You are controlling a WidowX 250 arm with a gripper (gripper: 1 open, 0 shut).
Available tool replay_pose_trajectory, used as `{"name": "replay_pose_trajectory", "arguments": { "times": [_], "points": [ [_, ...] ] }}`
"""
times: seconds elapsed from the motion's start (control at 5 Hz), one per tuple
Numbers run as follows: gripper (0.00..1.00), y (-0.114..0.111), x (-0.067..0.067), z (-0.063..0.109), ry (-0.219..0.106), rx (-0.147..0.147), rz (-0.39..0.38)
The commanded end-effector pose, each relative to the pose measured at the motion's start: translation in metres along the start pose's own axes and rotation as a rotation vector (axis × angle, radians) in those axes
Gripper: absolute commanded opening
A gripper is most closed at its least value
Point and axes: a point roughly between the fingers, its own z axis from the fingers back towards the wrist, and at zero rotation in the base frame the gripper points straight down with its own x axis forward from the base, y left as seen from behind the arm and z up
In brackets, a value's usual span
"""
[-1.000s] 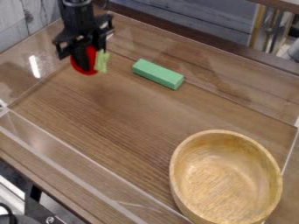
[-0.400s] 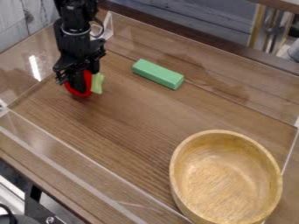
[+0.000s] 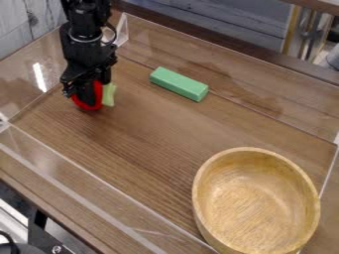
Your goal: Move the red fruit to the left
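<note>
The red fruit [image 3: 89, 97], a small bright-red strawberry with a pale green cap [image 3: 111, 95] sticking out to its right, sits low over the wooden table at the left. My gripper [image 3: 86, 87] points straight down and is shut on the fruit, its black fingers clamped over the top. Whether the fruit touches the table I cannot tell.
A flat green rectangular block [image 3: 177, 83] lies to the right of the gripper. A wooden bowl [image 3: 257, 206] stands at the front right. Clear plastic walls [image 3: 79, 189] ring the tabletop, with one close behind and left of the gripper.
The gripper sank toward the table with the red fruit in it and rolled a little; over the last half second it has held still.
</note>
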Motion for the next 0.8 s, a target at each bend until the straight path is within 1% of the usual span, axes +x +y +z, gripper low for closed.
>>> {"name": "replay_pose_trajectory", "arguments": {
  "times": [0.0, 0.2, 0.4, 0.6],
  "points": [
    [0.0, -0.013, 0.001, 0.013, -0.03, -0.028, 0.012],
    [0.0, -0.022, 0.0, 0.015, -0.033, -0.016, 0.016],
    [1.0, -0.021, 0.0, 0.023, -0.045, -0.011, -0.027],
    [1.0, -0.021, 0.0, 0.033, -0.053, -0.007, -0.072]
  ]
}}
